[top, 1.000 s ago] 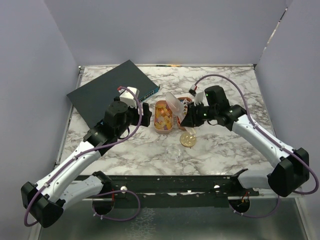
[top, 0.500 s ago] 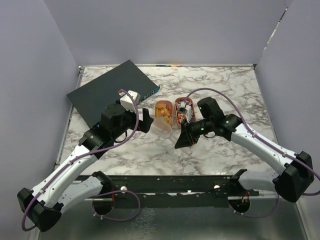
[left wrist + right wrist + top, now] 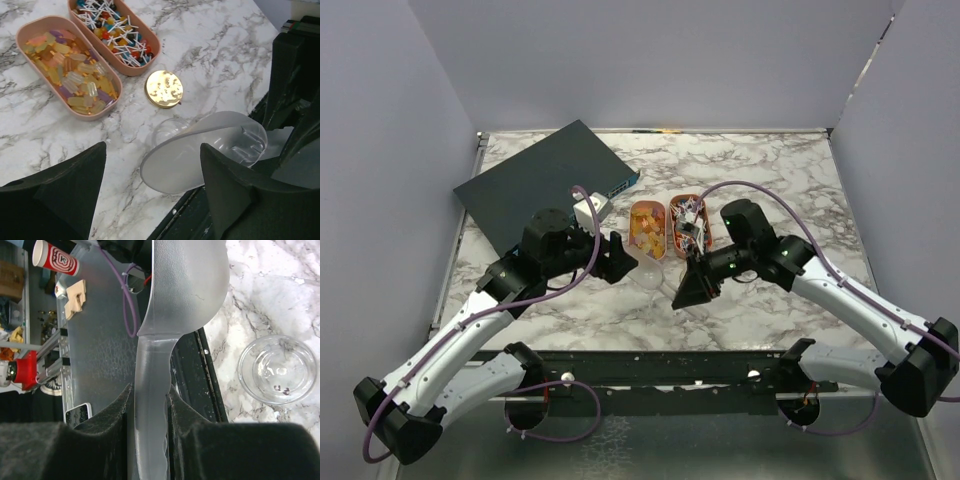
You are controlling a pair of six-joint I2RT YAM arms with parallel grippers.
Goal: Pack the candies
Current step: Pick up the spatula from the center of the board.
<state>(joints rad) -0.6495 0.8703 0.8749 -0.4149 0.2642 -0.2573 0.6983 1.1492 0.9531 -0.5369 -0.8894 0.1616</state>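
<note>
Desk (image 3: pixel 770 170): marble lying open right and rear; network switch (image 3: pixel 535 185) filling rear-left corner.
Left gripper (image 3: pixel 152 150): jaws standing apart, hovering over mid-desk.
Right gripper (image 3: pixel 150 392): jaws clamping scoop (image 3: pixel 187 285) handle, by front edge.
Trays (image 3: pixel 20 36): sitting mid-desk, side by side, holding candies (image 3: pixel 75 80).
Glass jar (image 3: pixel 277 369): right wrist showing it whole; left wrist, half hidden.
Gold lid (image 3: pixel 164 89): showing in left wrist only.

The table (image 3: pixel 770 190) is white marble with grey veins. Two oval trays (image 3: pixel 134 71) are peach-pink. One holds orange-yellow candies (image 3: pixel 65 65) with some pale and purple pieces. The other holds red, dark and orange sweets (image 3: pixel 120 35) among white sticks. The round lid (image 3: pixel 164 89) is shiny gold, the scoop (image 3: pixel 200 150) frosted clear, and the flat box (image 3: pixel 535 185) dark slate with a blue edge.
</note>
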